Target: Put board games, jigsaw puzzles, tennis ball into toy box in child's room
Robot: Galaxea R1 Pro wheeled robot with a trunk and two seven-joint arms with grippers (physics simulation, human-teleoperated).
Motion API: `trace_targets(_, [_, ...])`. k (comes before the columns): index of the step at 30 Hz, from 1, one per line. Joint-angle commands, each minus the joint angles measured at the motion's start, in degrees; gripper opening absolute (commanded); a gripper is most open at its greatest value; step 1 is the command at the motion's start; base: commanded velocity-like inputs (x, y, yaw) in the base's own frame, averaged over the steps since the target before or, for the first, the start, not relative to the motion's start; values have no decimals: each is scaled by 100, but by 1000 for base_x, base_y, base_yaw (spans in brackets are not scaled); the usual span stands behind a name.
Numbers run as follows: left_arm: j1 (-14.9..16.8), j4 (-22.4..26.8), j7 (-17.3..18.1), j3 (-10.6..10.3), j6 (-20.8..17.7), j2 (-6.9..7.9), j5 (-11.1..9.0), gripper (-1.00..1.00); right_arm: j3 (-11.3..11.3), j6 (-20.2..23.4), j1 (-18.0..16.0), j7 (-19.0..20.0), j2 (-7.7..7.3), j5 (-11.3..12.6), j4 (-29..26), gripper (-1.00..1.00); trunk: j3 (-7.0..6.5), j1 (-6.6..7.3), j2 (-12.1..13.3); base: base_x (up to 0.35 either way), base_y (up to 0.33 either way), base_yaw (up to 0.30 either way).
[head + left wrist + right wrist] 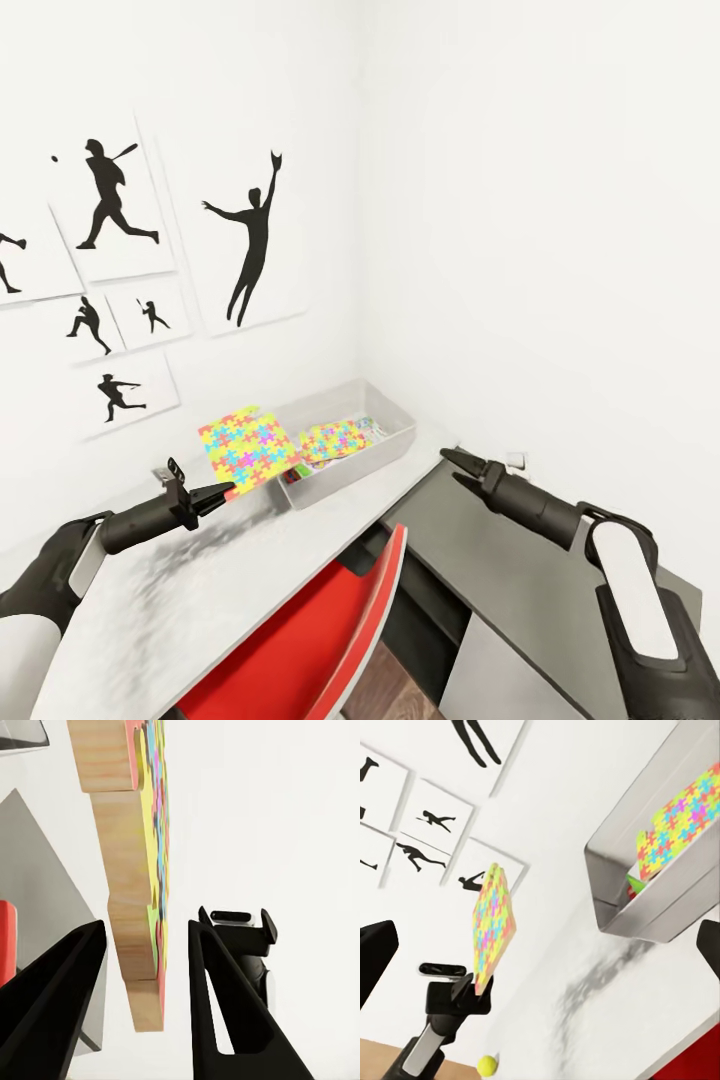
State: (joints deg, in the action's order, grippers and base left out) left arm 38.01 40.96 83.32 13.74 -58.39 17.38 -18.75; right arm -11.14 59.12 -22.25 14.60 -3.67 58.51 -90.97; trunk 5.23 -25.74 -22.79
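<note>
Here left gripper pinches jigsaw puzzle edge, raised beside toy box.

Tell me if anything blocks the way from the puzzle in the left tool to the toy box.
Nothing visible does. The left tool holds the puzzle tilted up above the table, just beside the toy box's near end. The gap between them looks free. Another puzzle already lies inside the box, but the bin is open-topped.

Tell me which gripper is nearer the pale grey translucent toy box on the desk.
Left. The left gripper, holding a colourful jigsaw puzzle beside the toy box, is closer; the right gripper hangs off past the desk's edge.
</note>
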Motion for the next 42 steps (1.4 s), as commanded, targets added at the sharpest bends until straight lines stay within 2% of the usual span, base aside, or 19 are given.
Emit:
trace_targets(1, [5,0,17,-1,-62,-2,-6,-100,-6,26,-5,53,0,-57,0,100,13,-4,-13,15,-11,0])
trace_targets(7, [5,0,15,0,-59,-6,-6,-100,10,27,25,18,12,-72,0,100,13,-4,-13,18,-16,0])
trace_targets(14, [5,1,9,-2,-59,-6,-6,-100,47,36,12,-403,28,-76,0,100,12,-4,-13,205,-89,0])
trace_targets(17, [5,0,10,-3,-40,-6,-6,-100,46,45,11,-462,27,-76,0,100,9,-4,-13,226,-47,19])
trace_targets(27, [5,0,17,-3,19,-5,-6,-100,22,84,35,-484,16,-76,0,100,8,-4,-13,55,-56,182])
trace_targets(42, [5,4,9,-3,20,-6,-6,-100,7,88,44,-476,16,-67,0,100,8,-4,-13,92,-69,11])
